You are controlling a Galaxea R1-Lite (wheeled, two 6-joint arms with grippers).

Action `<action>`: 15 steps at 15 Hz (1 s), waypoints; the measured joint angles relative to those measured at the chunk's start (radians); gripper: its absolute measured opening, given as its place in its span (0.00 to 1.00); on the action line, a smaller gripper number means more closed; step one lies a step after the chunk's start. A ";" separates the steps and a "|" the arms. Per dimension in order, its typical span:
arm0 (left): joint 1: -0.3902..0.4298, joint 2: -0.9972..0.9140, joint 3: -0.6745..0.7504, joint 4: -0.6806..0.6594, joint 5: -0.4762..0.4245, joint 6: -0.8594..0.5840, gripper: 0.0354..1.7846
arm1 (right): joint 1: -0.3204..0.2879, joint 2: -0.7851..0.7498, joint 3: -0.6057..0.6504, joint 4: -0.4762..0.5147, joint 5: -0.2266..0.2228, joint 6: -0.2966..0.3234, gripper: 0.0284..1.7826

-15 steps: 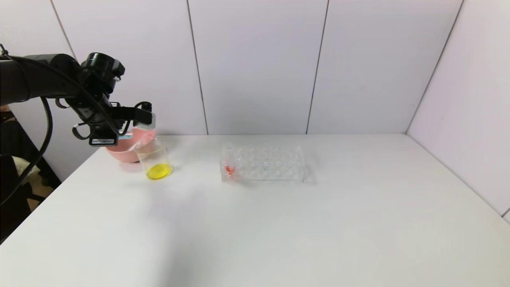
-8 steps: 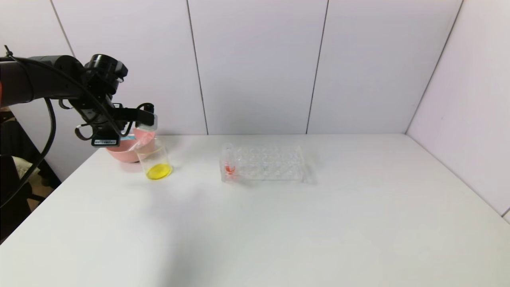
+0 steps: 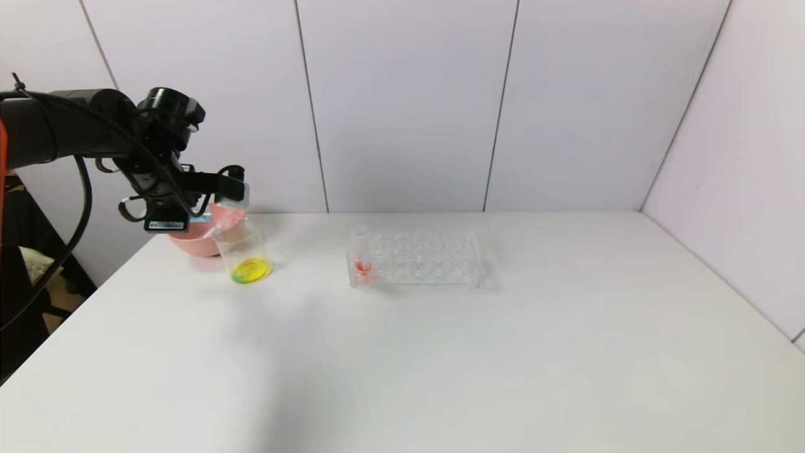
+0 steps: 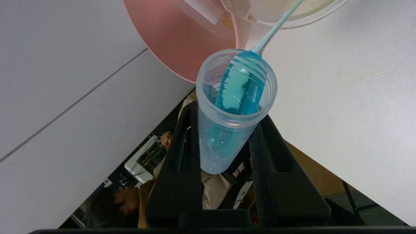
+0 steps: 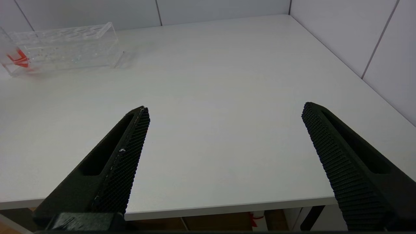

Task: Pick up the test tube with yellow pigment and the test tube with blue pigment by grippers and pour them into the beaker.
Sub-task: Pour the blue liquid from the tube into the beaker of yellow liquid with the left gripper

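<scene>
Fingers of the right gripper (image 5: 224, 110) stand wide apart with nothing between them, hovering low over the near right edge of the white table (image 3: 440, 365); this arm is out of the head view and idle. Beyond it, toward the middle of the table, sits the clear multi-hole tube rack (image 3: 418, 258), with a red-orange-tipped tube (image 3: 361, 255) standing upright in its leftmost end; the right wrist view shows the same rack (image 5: 61, 48) far off with the red tint at one end.

Farther left and toward the back wall, the left gripper (image 3: 234, 189) is raised above the table's left rear corner, clamped on the test tube with blue pigment (image 4: 232, 107). In the left wrist view both black fingers (image 4: 182, 156) press against the tube's sides, and the tube is tipped mouth-down, blue liquid running from its lip in a thin stream into the beaker (image 4: 279, 14). From the head, the beaker (image 3: 244, 255) stands upright on the table just below the gripper, holding yellow liquid with a greenish tinge at its bottom. Touching or just behind the beaker is the pink bowl (image 3: 198, 236), and a clear tube with a whitish band, probably the test tube with yellow pigment (image 4: 203, 11), lies inside it.
</scene>
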 joint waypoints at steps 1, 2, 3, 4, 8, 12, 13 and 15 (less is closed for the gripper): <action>-0.002 0.000 0.000 0.000 0.001 0.000 0.24 | 0.000 0.000 0.000 0.000 0.000 0.000 0.96; -0.003 0.001 0.000 0.000 0.002 0.000 0.24 | 0.000 0.000 0.000 0.000 0.000 0.000 0.96; -0.003 0.001 0.000 0.000 0.009 0.000 0.24 | 0.000 0.000 0.000 0.000 0.000 0.000 0.96; -0.004 0.001 0.000 0.000 0.020 0.001 0.24 | 0.000 0.000 0.000 0.000 0.000 0.000 0.96; -0.011 0.003 0.000 0.000 0.031 0.002 0.24 | 0.000 0.000 0.000 0.000 0.000 0.000 0.96; -0.012 0.003 0.000 0.000 0.031 0.002 0.24 | 0.000 0.000 0.000 0.000 0.000 0.000 0.96; -0.013 0.003 0.000 0.000 0.032 0.002 0.24 | 0.000 0.000 0.000 0.000 0.000 0.000 0.96; -0.012 0.003 0.000 0.000 0.037 0.002 0.24 | 0.000 0.000 0.000 0.000 0.000 0.000 0.96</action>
